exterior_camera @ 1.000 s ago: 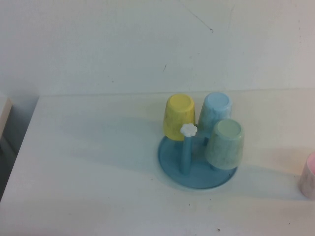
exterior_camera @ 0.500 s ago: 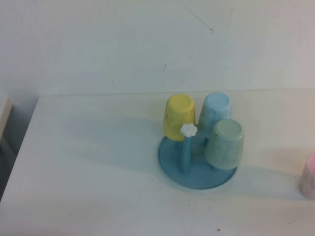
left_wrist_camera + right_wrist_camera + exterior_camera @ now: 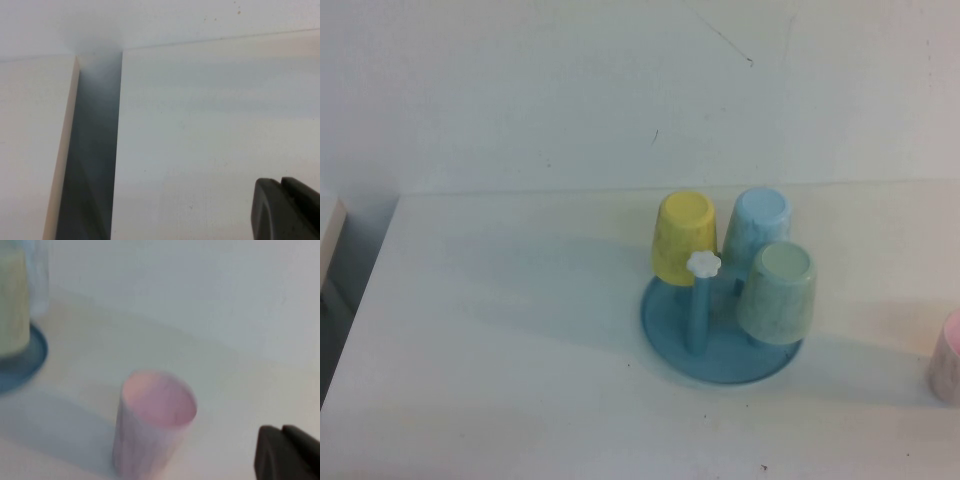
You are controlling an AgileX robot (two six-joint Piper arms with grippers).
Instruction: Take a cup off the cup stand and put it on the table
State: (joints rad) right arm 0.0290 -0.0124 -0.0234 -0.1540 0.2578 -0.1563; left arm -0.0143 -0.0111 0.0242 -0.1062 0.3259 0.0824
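Light is bright, even and slightly washed out, and the table point(image 3: 520, 330) looks pale, without hard glare. The cup stand point(image 3: 720, 345) throws a soft shadow toward the table's left edge. The right wrist view is blurred, the pink cup point(image 3: 152, 422) soft-edged.

A plain white wall point(image 3: 570, 90) rises behind, and a beige furniture edge point(image 3: 328, 225) stands at left.

3 upturned cups on cup stand point(image 3: 720, 345), 1 bare peg point(image 3: 701, 300), white table point(image 3: 500, 330)
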